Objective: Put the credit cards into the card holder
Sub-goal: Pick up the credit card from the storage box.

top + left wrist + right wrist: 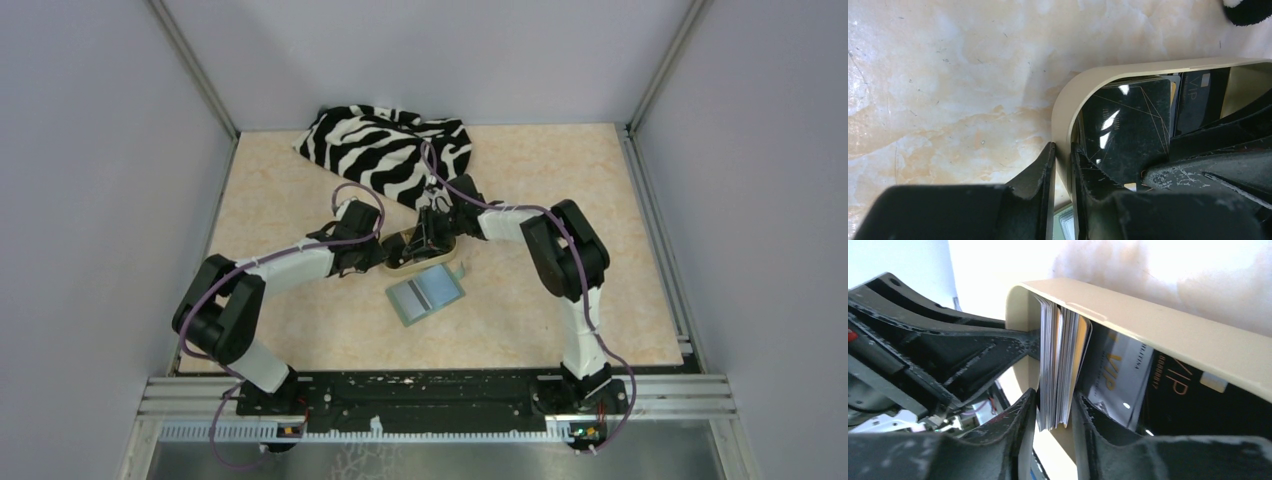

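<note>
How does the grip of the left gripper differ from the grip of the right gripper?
The left gripper pinches the tan dish by its wall, one finger outside and one inside; the right gripper grips a stack of credit cards standing on edge inside that dish. The left holds one thin wall; the right holds several cards together. Both work at the same dish.
</note>
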`<action>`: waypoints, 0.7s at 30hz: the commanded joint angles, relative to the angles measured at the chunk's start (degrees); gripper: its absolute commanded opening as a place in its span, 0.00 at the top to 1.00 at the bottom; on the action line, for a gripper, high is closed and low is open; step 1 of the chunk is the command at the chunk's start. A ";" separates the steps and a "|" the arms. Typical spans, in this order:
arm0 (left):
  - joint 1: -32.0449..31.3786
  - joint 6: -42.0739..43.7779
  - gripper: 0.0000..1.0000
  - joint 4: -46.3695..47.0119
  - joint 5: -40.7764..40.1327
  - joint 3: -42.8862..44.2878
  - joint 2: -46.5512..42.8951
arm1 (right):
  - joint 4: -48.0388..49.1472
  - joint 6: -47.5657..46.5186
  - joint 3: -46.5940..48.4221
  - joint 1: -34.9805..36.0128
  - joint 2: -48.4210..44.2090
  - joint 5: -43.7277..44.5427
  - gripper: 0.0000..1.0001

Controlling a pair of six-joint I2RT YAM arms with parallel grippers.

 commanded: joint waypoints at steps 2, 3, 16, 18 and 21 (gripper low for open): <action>-1.75 0.63 0.77 0.71 4.19 2.73 -0.83 | -4.45 -6.16 4.89 1.28 -2.00 4.32 0.75; -1.82 0.94 0.76 0.51 4.06 2.95 -0.96 | -4.81 -6.81 5.16 1.28 -2.21 4.48 0.75; -1.65 3.54 0.63 -0.03 4.34 3.05 -4.38 | -12.51 -18.31 8.40 1.57 -6.00 11.91 0.76; -1.65 4.02 0.63 0.18 4.07 2.70 -5.16 | -13.74 -19.98 9.02 2.15 -6.45 13.61 0.75; -1.59 4.69 0.63 0.20 3.47 2.20 -6.17 | -15.82 -22.97 10.06 3.66 -6.89 17.04 0.75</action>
